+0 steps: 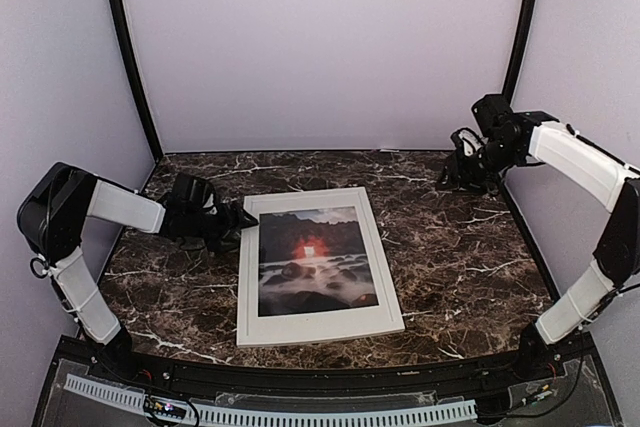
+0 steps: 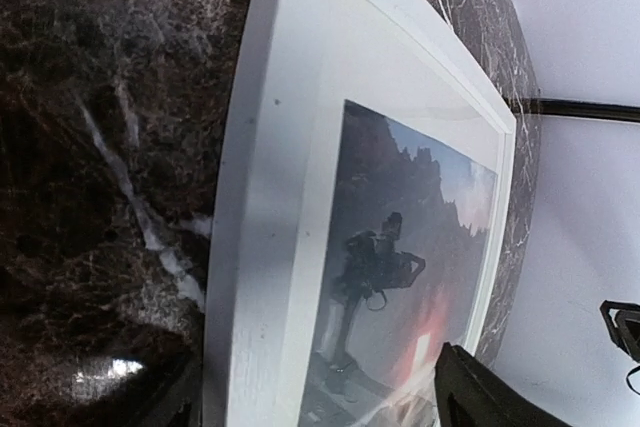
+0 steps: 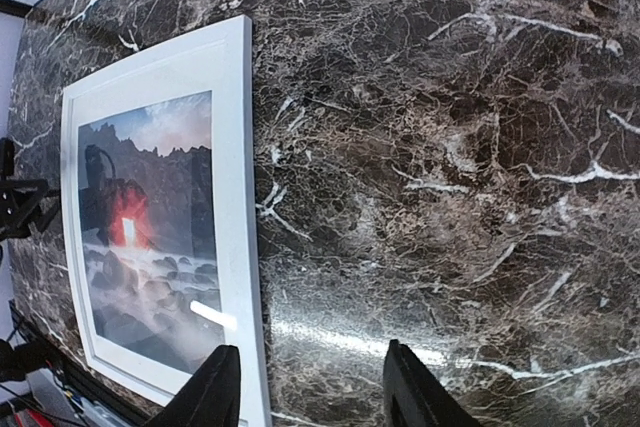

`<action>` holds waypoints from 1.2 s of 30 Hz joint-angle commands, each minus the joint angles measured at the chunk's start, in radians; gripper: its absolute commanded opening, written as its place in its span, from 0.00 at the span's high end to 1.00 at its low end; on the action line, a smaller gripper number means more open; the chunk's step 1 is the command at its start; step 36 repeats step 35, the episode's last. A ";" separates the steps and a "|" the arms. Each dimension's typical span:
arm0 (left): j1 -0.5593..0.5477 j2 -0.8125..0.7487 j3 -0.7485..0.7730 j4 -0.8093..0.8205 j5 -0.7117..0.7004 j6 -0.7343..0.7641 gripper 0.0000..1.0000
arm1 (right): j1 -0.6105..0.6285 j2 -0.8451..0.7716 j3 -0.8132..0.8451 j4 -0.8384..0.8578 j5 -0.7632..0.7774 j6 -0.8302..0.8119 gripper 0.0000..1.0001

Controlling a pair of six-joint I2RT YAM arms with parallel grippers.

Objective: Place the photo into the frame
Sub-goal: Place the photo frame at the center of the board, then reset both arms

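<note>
Glossy dark landscape photo (image 1: 317, 257) seated in white rectangular frame (image 1: 320, 325). Left gripper (image 1: 243, 219), jaws spread, at its far-left corner; right gripper (image 3: 310, 352) parted, empty. Best lift away vertically, no nudging.

photo (image 1: 318, 259) in frame (image 1: 322, 331), frame on table (image 1: 450, 247) — left hand (image 1: 245, 224) beside it

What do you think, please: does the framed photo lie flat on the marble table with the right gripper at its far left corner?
No: the left gripper is at that corner of the frame; the right gripper hangs apart at the far right, as the top external view shows. The rest holds.
</note>
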 commanded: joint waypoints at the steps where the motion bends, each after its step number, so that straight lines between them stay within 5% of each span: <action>1: 0.006 -0.083 0.114 -0.243 -0.169 0.237 0.15 | -0.001 -0.064 -0.030 0.043 0.044 -0.022 0.48; 5: 0.006 -0.158 0.178 -0.411 -0.337 0.359 0.12 | 0.004 -0.092 -0.044 0.068 0.071 -0.037 0.38; 7: 0.006 -0.213 0.198 -0.457 -0.410 0.414 0.11 | 0.010 -0.113 -0.046 0.086 0.093 -0.044 0.23; 8: 0.006 -0.235 0.204 -0.479 -0.441 0.431 0.10 | 0.014 -0.126 -0.048 0.097 0.104 -0.050 0.05; 9: 0.005 -0.281 0.214 -0.487 -0.486 0.467 0.10 | 0.017 -0.140 -0.051 0.118 0.117 -0.054 0.02; 16: 0.004 -0.535 0.236 -0.530 -0.637 0.709 0.01 | 0.022 -0.263 -0.135 0.270 0.192 -0.075 0.01; 22: 0.005 -0.724 0.197 -0.502 -0.631 0.860 0.01 | 0.022 -0.352 -0.212 0.375 0.254 -0.085 0.01; 36: 0.005 -0.866 0.073 -0.435 -0.619 0.893 0.01 | 0.022 -0.364 -0.300 0.465 0.283 -0.088 0.01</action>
